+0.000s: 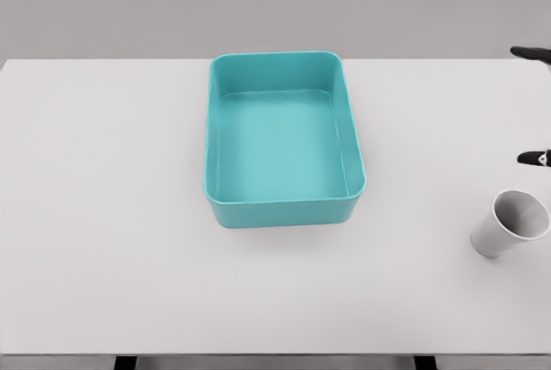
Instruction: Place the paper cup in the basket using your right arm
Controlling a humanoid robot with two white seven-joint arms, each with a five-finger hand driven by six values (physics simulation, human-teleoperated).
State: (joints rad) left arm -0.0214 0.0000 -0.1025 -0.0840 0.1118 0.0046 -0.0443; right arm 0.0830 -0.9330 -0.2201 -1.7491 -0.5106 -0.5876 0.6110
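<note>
In the head view a teal basket sits on the white desk, a little right of the middle, its long side running away from the camera. It is a plain rectangular tub with rounded corners, and nothing lies inside it; the bare floor shows all the way across. The cup is near the desk's right edge, well apart from the basket and nearer the camera than it. It is tilted, its open mouth turned up and to the right, and only its pale inner wall shows within. Above the cup, at the picture's right border, two dark fingertips poke in, one beside the desk's far edge and one lower down, just above the cup and apart from it. They belong to the right hand, but nearly all of it is cut off by the frame, so I cannot tell how far it is open; it has hold of nothing visible.
</note>
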